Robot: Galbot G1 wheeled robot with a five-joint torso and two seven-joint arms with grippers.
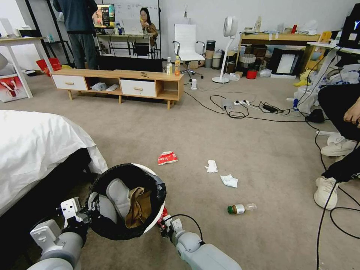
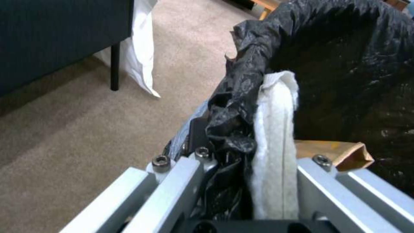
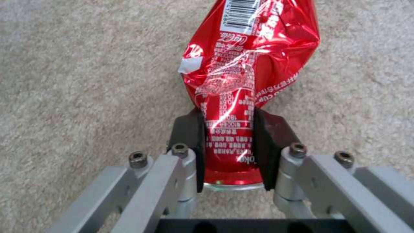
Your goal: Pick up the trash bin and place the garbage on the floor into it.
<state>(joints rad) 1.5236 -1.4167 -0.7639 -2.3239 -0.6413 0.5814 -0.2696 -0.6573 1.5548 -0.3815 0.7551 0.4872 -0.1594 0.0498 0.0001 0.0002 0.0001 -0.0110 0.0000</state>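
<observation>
Two grippers: both were clamped on something; neither was free.
Left gripper (image 2: 241, 181): jaws pinched the bin (image 1: 127, 200) at its rim, at about 9 o'clock on the opening in the head view, with the black liner (image 2: 233, 106) and a white wad (image 2: 276, 136) caught between them.
Bin: held tilted, mouth facing up and toward the head camera, beside the bed (image 1: 33, 146); a brown paper bag (image 1: 138, 208) lay inside.
Bin handling: probably light and thin-walled; the liner looked slick and loose, so a rim pinch could slide. A hold that bites the hard rim itself seemed safer than liner alone.
Right gripper (image 3: 228, 152): pads closed on the can (image 3: 241, 74) at its uncrushed base end, at about 4 o'clock from the bin.
Can handling: crushed thin metal, light, glossy; the round base was the stiffest place to grip, the crumpled end would give further.
Carpet (image 1: 240, 142): a wrapper (image 1: 167, 158) at about 1 o'clock from the bin, two tissues (image 1: 211, 166) at 1 to 2 o'clock, a bottle (image 1: 240, 208) at 3 o'clock, all well apart.
Remaining litter: soft or small; the bottle could roll.
</observation>
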